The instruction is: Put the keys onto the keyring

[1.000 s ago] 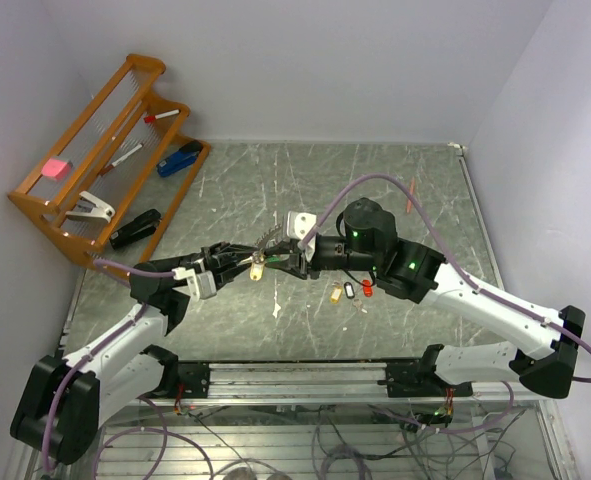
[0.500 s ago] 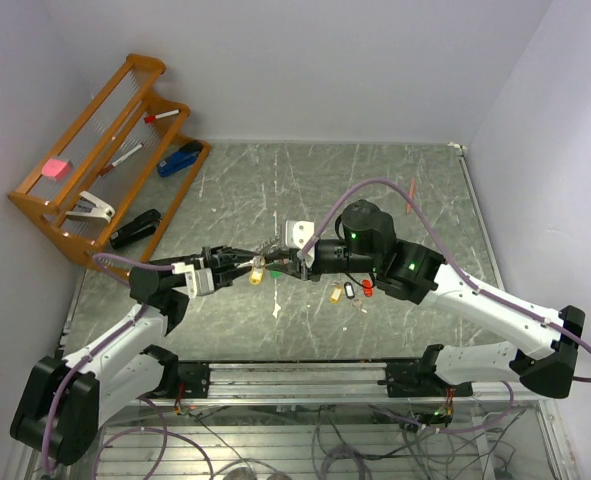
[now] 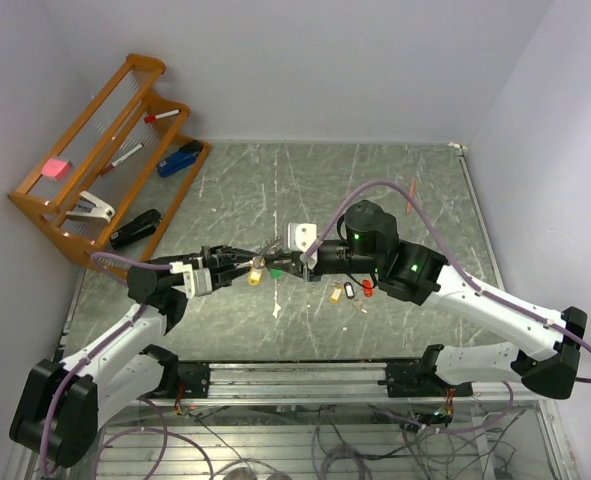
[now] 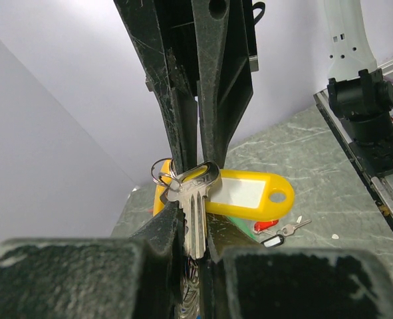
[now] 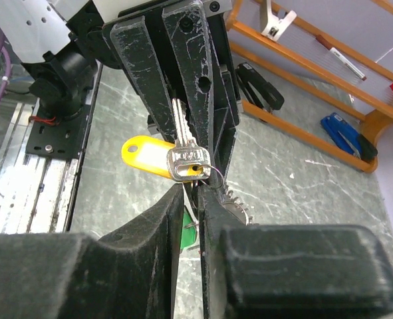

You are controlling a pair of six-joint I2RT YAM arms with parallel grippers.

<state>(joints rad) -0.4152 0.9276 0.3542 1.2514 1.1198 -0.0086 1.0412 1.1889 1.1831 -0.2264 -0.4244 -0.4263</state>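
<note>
Near the middle of the top view we see the two arms meeting tip to tip above the marbled table (image 3: 430, 195). The left gripper (image 3: 243, 268) reaches in from the left and the right gripper (image 3: 297, 264) from the right. In the left wrist view, the left fingers (image 4: 166, 232) are clamped tight on the blade of a silver key (image 4: 195, 214). Its head points up toward the right gripper's fingers, which come down from the top of the frame. A yellow tag (image 4: 249, 193) sticks out to the right of the key head. The keyring (image 4: 161, 175), a thin silvery loop with an orange-yellow curve below it, sits at the key head's left edge, right against the fingertips. In the right wrist view, the right fingers (image 5: 157, 219) stand close together with only a thin slit between them, just under the key head. We cannot tell whether they pinch the loop. A green tag (image 5: 189, 240) shows through that slit. Three loose keys (image 3: 350, 291) lie on the table just right of centre, under the right arm, and a wooden rack (image 3: 105, 150) stands at upper left.
</note>
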